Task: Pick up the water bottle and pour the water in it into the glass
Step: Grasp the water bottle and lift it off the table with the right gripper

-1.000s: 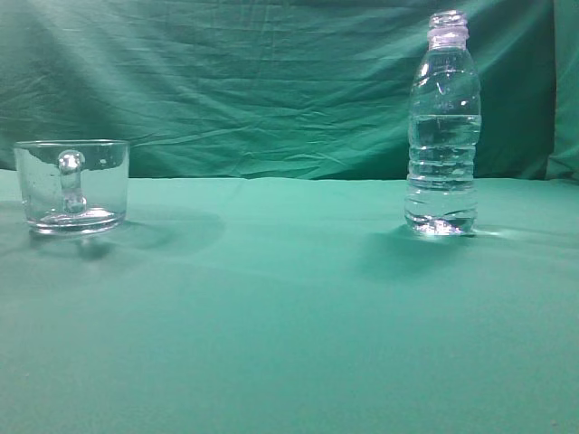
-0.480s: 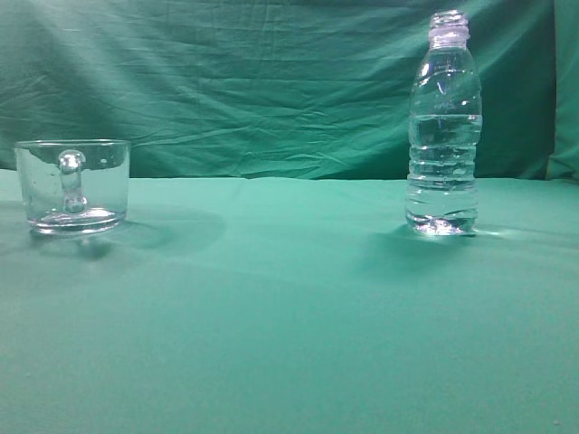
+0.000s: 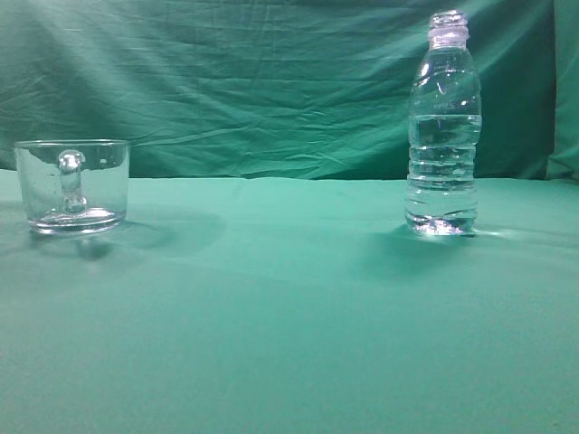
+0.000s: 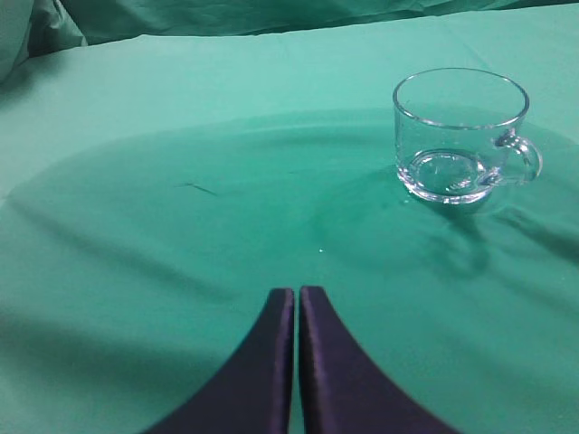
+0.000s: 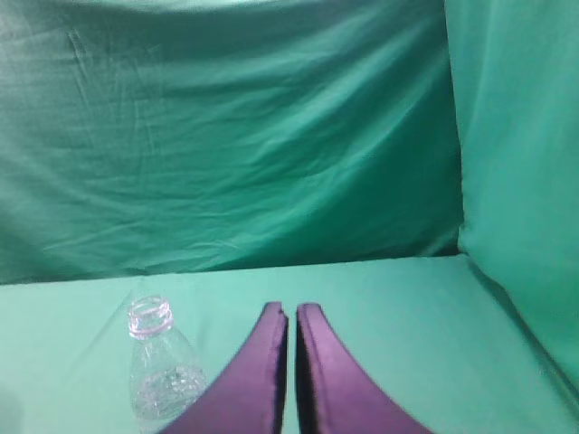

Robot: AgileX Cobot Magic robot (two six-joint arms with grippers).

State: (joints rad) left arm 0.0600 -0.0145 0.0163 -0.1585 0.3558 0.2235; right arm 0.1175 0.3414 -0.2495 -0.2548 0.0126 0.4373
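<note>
Both hands closed; water bottle [image 5: 161, 366] lower-left of right hand [image 5: 291, 312].

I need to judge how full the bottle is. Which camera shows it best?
The exterior view: the bottle stands whole and upright, with its water visible. The right wrist view catches only its neck and shoulder at the bottom edge; the left wrist view misses it.

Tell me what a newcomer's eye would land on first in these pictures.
First, the tall uncapped water bottle standing upright on the right of the green cloth, part filled with water. Next, the short glass far to the left, handle facing the exterior camera, well apart from the bottle. Each wrist view shows a dark pincer, left pincer and right pincer, closed and holding nothing.
</note>
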